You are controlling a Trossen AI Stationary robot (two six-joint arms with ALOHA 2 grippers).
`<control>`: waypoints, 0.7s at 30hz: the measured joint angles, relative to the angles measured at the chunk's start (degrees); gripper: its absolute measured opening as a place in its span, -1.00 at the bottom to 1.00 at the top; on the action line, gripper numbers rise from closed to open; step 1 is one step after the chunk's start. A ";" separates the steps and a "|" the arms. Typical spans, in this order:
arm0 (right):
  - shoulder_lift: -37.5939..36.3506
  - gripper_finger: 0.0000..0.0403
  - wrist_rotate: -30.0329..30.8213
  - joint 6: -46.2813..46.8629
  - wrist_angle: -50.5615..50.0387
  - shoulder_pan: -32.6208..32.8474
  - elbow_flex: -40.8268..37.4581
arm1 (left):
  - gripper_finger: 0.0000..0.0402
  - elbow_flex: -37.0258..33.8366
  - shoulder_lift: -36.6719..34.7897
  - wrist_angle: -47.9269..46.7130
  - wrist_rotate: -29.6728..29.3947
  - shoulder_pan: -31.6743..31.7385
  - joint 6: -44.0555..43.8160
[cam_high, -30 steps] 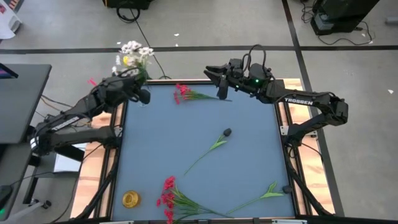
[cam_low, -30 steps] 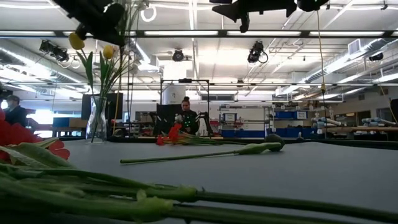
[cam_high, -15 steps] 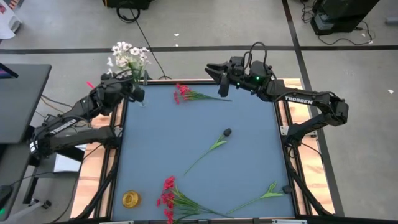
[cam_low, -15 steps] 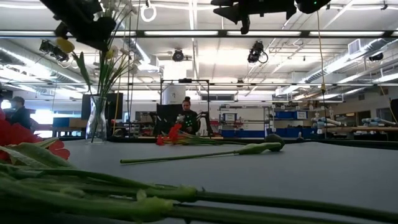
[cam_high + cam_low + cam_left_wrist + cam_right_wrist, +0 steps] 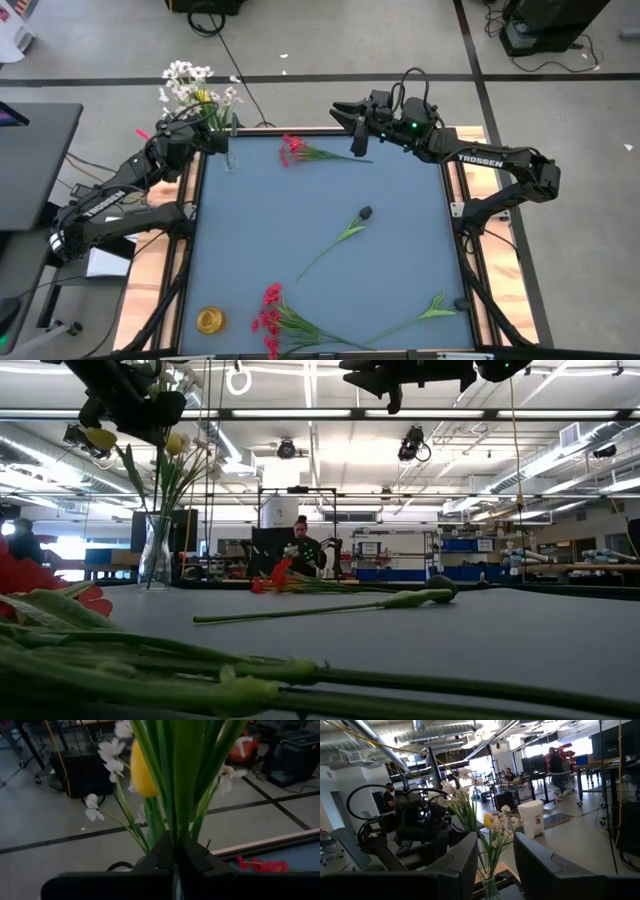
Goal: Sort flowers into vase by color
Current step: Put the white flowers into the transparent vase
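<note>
A glass vase (image 5: 229,157) stands at the table's far left corner, also seen in the low view (image 5: 155,552). A bunch of white blossom sprays (image 5: 190,82) and a yellow bud (image 5: 141,769) rises from it. My left gripper (image 5: 207,137) is shut on that bunch above the vase's mouth. My right gripper (image 5: 347,128) hangs open and high over the far edge, beside a red flower (image 5: 300,151) that lies flat on the mat. A dark-budded flower (image 5: 342,234) lies mid-table. Red blossoms (image 5: 273,313) and a green sprig (image 5: 420,312) lie at the near edge. My left gripper pinches several green stems (image 5: 175,827) of the bunch between its two fingers, well below the blossoms. The fingers come roughly level from the table's left side and lie across the stems. The stems' lower ends stand in the vase, and the bunch leans toward the left.
A yellow round thing (image 5: 210,320) lies at the near left corner. Wooden rails (image 5: 452,185) frame the blue mat. Bare mat (image 5: 400,230) lies between the scattered flowers. People sit at desks in the room behind (image 5: 300,545).
My left gripper has swung toward the table's left edge and turned, staying shut on the stems. The bunch has tipped with it: the blossoms have moved left while the stems' lower ends stay in the vase.
</note>
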 joint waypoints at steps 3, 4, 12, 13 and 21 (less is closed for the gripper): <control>0.00 -0.34 -0.60 -0.60 -0.12 0.00 0.00 | -0.93 0.00 1.59 -0.14 0.12 -0.05 -1.08; 0.00 -0.34 -0.88 -0.70 -0.20 0.00 0.00 | -0.93 0.00 2.14 -0.23 0.12 -0.07 -1.21; 0.00 -0.34 -2.38 -0.73 -1.96 0.00 0.00 | -0.86 -0.02 4.26 -0.28 0.25 -0.07 -4.97; 0.00 -0.34 -2.39 -0.73 -2.32 0.00 0.00 | -0.83 -0.02 4.26 -0.61 0.25 -0.07 -5.63; 0.00 -0.34 -2.41 -0.76 -3.58 0.00 0.00 | -0.29 -0.01 3.39 -6.13 5.94 -0.07 -12.58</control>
